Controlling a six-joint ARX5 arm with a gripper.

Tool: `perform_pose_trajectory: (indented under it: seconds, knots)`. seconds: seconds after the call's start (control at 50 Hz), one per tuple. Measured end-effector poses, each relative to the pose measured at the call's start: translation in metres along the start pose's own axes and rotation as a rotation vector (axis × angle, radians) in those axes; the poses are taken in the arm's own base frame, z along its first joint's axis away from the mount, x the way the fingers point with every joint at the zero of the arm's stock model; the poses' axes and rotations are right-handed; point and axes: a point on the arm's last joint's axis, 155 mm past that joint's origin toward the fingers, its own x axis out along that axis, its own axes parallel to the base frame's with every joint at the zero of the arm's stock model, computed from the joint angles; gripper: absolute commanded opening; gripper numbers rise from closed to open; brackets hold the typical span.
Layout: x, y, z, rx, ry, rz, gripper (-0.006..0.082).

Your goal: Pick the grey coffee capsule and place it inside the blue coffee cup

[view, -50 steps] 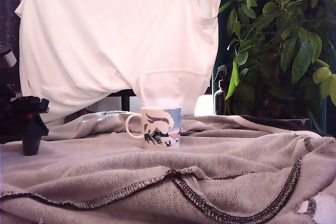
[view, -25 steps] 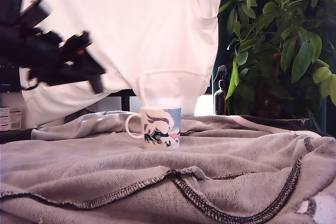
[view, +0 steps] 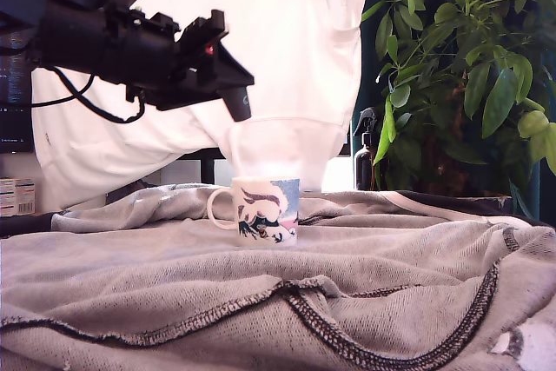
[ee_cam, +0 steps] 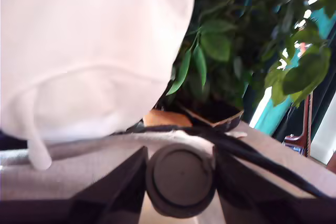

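Observation:
The blue coffee cup (view: 263, 209), a white mug with a blue and navy wave picture, stands upright on the grey cloth (view: 261, 301) with its handle toward the exterior view's left. My gripper (view: 237, 100) hangs in the air above the cup and slightly to the exterior view's left, tilted downward. In the wrist view the gripper (ee_cam: 181, 182) is shut on the grey coffee capsule (ee_cam: 181, 178), whose round dark face shows between the two black fingers (ee_cam: 118, 187). In the exterior view the capsule sticks out below the black fingertips.
A white shirt (view: 200, 58) hangs behind the table. A dark spray bottle (view: 365, 152) and a leafy plant (view: 469, 67) stand at the exterior view's back right. A small box (view: 17, 195) sits at the far left. The cloth lies in thick folds with a dark stitched hem (view: 347, 336).
The arm has risen from the cloth at the exterior view's left and swung up and to the right, ending above the cup. The cup has stayed put.

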Motion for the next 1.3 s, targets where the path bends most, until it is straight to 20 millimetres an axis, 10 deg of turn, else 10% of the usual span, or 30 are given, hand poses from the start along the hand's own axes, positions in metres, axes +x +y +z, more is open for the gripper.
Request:
perform_pose_trajectory:
  seconds: [0.76, 0.98, 1.3]
  knots:
    - [0.029, 0.005, -0.048, -0.028, 0.103, 0.020, 0.0227]
    - [0.028, 0.006, -0.051, 0.020, 0.116, 0.025, 0.0658]
    - [0.029, 0.006, -0.049, 0.023, 0.111, 0.023, 0.0527]
